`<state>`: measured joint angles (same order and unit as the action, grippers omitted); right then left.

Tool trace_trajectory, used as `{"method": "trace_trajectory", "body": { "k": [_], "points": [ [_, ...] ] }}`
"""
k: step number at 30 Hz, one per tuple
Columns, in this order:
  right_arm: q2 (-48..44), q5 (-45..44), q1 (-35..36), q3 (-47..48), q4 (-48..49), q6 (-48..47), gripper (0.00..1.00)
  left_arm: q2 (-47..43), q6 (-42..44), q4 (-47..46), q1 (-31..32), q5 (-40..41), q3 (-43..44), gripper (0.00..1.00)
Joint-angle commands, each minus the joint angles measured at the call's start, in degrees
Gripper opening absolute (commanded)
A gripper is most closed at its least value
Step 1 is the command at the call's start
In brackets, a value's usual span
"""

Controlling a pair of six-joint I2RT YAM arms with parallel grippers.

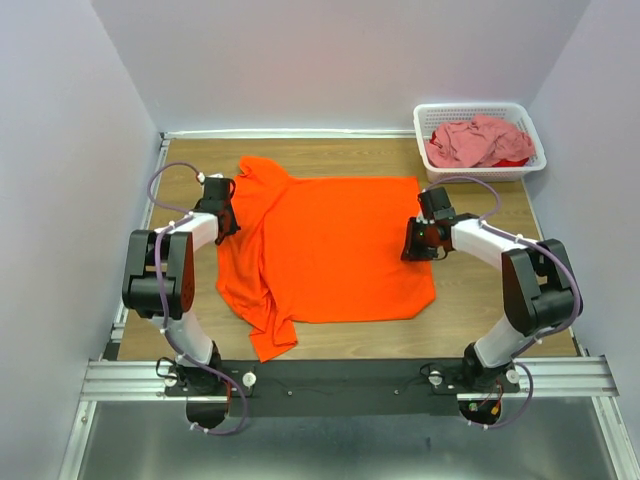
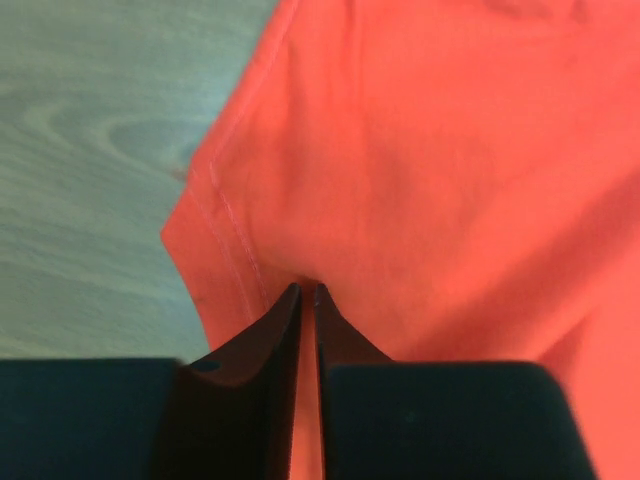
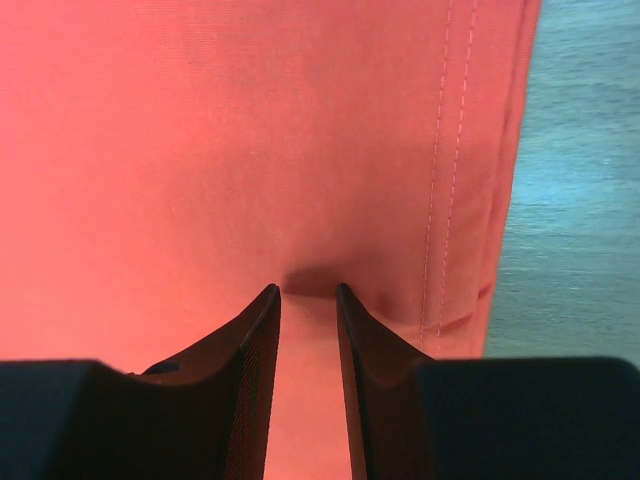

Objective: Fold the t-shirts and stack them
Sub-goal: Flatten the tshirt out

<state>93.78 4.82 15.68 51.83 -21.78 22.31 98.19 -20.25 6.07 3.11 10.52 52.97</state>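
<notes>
The large orange t-shirt (image 1: 330,245) lies spread on the wooden table, its left side bunched and a sleeve hanging toward the near edge. My left gripper (image 1: 225,215) sits at the shirt's left edge; in the left wrist view the gripper (image 2: 308,288) is shut on a thin fold of orange cloth (image 2: 430,150) beside the hem. My right gripper (image 1: 412,245) sits at the shirt's right edge; in the right wrist view the gripper (image 3: 308,290) stands narrowly apart with puckered orange cloth (image 3: 200,130) pinched between. The pink t-shirt (image 1: 475,140) lies crumpled in the basket.
The white lattice basket (image 1: 480,107) stands at the back right corner, with a bit of red cloth (image 1: 515,160) under the pink shirt. Bare wooden table (image 1: 480,300) shows right of the orange shirt. Walls close in the left, back and right.
</notes>
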Motion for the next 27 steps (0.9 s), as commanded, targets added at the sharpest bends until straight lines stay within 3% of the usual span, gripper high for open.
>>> {"method": "trace_trajectory", "body": {
  "k": [1, 3, 10, 17, 20, 24, 27],
  "points": [
    [0.62, -7.45, -1.0, -2.61, -1.86, 1.86, 0.37, 4.11, 1.18, 6.48, -0.21, 5.38, 3.97, 0.13],
    [0.09, -8.07, -1.36, -2.88, -3.0, 2.48, 0.37, 4.46, 1.79, 7.99, -0.74, 6.52, 3.98, 0.08],
    [-1.84, -8.07, -1.79, -4.54, -8.1, 4.67, 0.38, -3.52, -1.02, 11.77, -2.67, 3.99, -2.95, 0.08],
    [-5.44, -8.6, -1.8, -3.15, -12.32, 3.28, 0.48, -11.34, -2.42, 15.29, -4.78, 3.1, -4.89, 0.09],
    [-7.02, -6.94, -1.8, -0.7, -12.93, 1.26, 0.51, -13.72, -2.86, 15.2, -4.87, 2.58, -3.41, 0.19],
    [-8.34, -0.71, -1.8, 1.77, -12.76, -1.38, 0.52, -14.52, -4.26, 11.88, -4.09, -3.2, 2.65, 0.39],
    [-8.35, 1.41, -1.71, 2.57, -12.24, -2.44, 0.52, -9.62, -4.62, 9.49, -1.72, -6.04, 10.55, 0.42]
  ]
}}
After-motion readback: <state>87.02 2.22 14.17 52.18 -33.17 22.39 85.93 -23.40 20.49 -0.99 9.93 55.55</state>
